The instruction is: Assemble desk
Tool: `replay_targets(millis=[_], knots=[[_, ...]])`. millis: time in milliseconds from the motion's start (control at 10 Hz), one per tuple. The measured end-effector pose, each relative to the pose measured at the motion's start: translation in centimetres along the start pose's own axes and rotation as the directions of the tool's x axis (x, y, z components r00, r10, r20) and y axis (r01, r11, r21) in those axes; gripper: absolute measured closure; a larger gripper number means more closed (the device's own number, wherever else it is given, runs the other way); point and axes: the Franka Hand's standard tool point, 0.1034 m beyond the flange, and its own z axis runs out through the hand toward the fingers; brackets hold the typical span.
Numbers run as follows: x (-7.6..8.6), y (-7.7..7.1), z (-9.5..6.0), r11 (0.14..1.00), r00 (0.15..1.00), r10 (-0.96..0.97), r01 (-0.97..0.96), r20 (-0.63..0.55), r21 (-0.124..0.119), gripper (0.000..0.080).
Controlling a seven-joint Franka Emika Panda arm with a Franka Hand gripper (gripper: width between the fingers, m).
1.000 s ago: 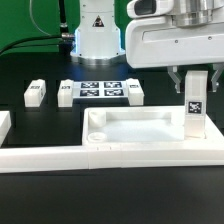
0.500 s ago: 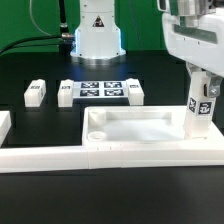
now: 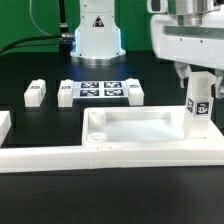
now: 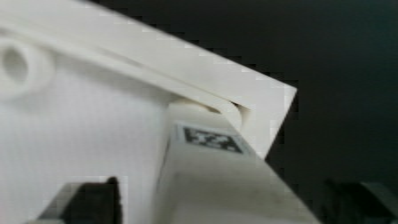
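The white rimmed tabletop [image 3: 135,128] lies underside up at the table's front, and in the wrist view the tabletop [image 4: 71,120] fills most of the picture. One tagged white leg block [image 3: 200,108] stands slightly tilted in its corner at the exterior view's right. My gripper [image 3: 200,80] hangs just above that leg, open. In the wrist view the leg [image 4: 222,165] runs up between the dark fingers [image 4: 89,200], with a gap on each side. Three other leg blocks [image 3: 35,93], [image 3: 66,93], [image 3: 136,92] lie on the black table behind the tabletop.
The marker board [image 3: 100,90] lies between the loose legs, in front of the robot base [image 3: 97,35]. A long white border rail [image 3: 60,158] runs along the front edge, touching the tabletop.
The jaws have opened and let go of the leg, which stays standing in the tabletop's corner. The gripper has shifted slightly toward the exterior view's right.
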Motion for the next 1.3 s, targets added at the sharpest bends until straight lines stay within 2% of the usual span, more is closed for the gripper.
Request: replay_targets(millis=[100, 200, 500, 600, 700, 800, 900, 1000, 1100, 1200, 1300], knots=[[0.01, 0.07, 0.05, 0.992, 0.992, -0.124, 0.124, 0.0, -0.001, 0.0203], [0.01, 0.08, 0.08, 0.985, 0.985, -0.174, 0.174, 0.0, -0.002, 0.0159], [0.04, 0.11, 0.1, 0.935, 0.935, -0.355, 0.355, 0.0, -0.004, 0.0151], [0.19, 0.14, 0.0, 0.82, 0.82, -0.572, 0.572, -0.008, -0.024, 0.0151], [0.29, 0.05, -0.15, 0.593, 0.594, -0.805, 0.804, -0.003, -0.027, 0.0151], [0.23, -0.09, -0.34, 0.475, 0.476, -0.88, 0.879, -0.002, -0.028, 0.0151], [0.18, -0.09, -0.3, 0.52, 0.52, -0.854, 0.854, -0.003, -0.024, 0.0151], [0.2, -0.08, -0.3, 0.529, 0.53, -0.848, 0.848, -0.003, -0.025, 0.0247], [0.21, -0.08, -0.3, 0.529, 0.529, -0.848, 0.848, -0.003, -0.025, 0.0383], [0.17, -0.09, -0.29, 0.611, 0.611, -0.791, 0.791, -0.006, -0.022, 0.0383], [0.41, 0.03, -0.32, 0.667, 0.667, -0.745, 0.745, -0.008, -0.025, 0.0508]])
